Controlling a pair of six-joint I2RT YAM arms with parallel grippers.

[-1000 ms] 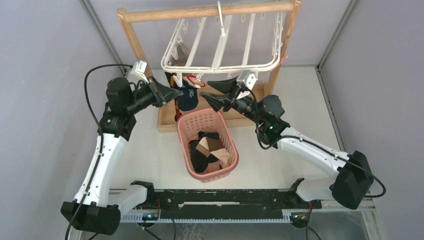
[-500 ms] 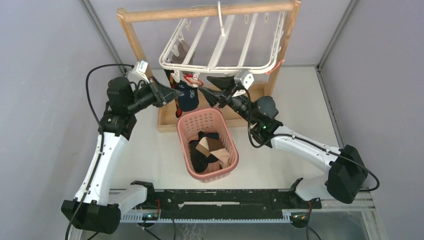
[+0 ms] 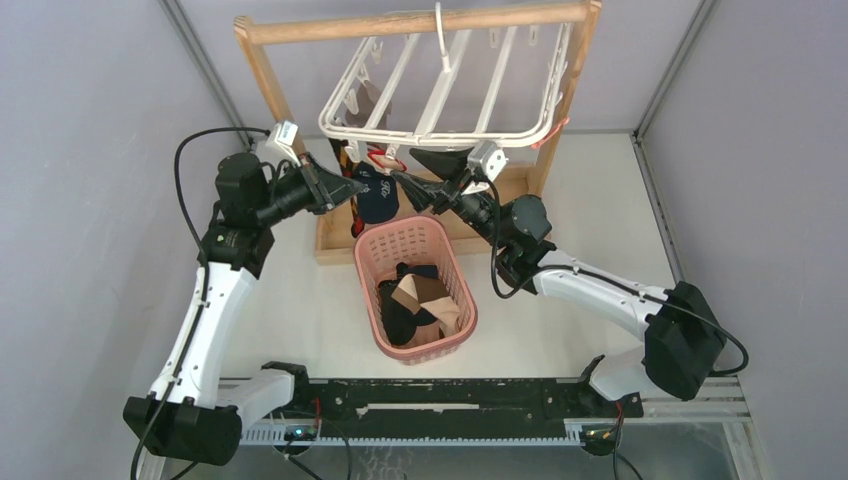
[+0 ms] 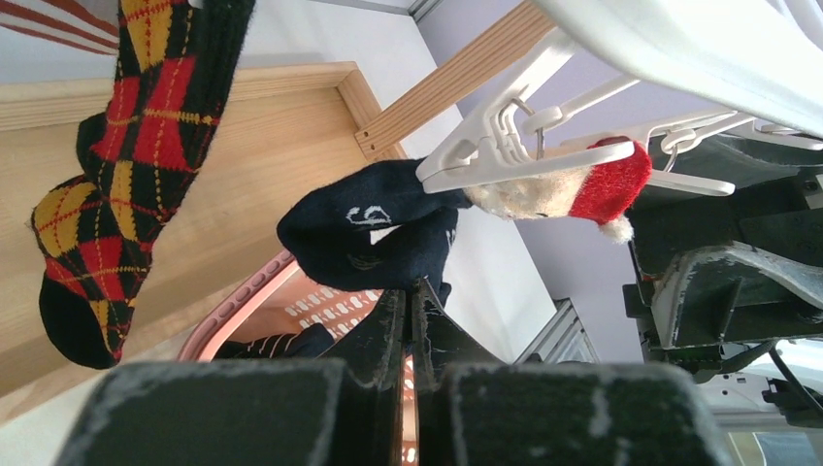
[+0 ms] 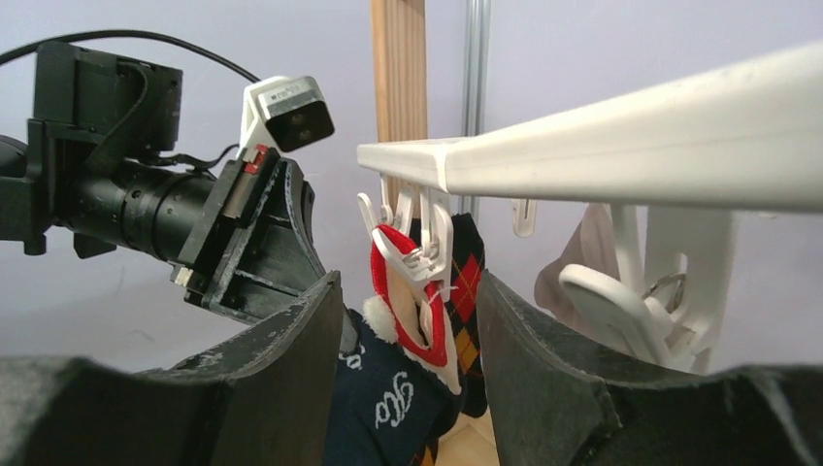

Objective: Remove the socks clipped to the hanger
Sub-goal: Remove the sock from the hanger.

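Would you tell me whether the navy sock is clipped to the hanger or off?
Clipped: a white clip pinches its red cuff beneath the hanger, the navy sock dangling.

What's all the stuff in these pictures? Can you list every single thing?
wooden rack: one, light brown, at the back of the table
hanger: one, white, hooked on the rack's top bar
navy sock: one, red-and-white cuff, clipped under the hanger
argyle sock: one, red, yellow and black, hanging beside it
basket: one, pink, below the hanger
socks in basket: a few, black and tan
table: one, white
left pincer: one, black, shut on the navy sock's lower edge
right pincer: one, black, open, just short of the navy sock's cuff
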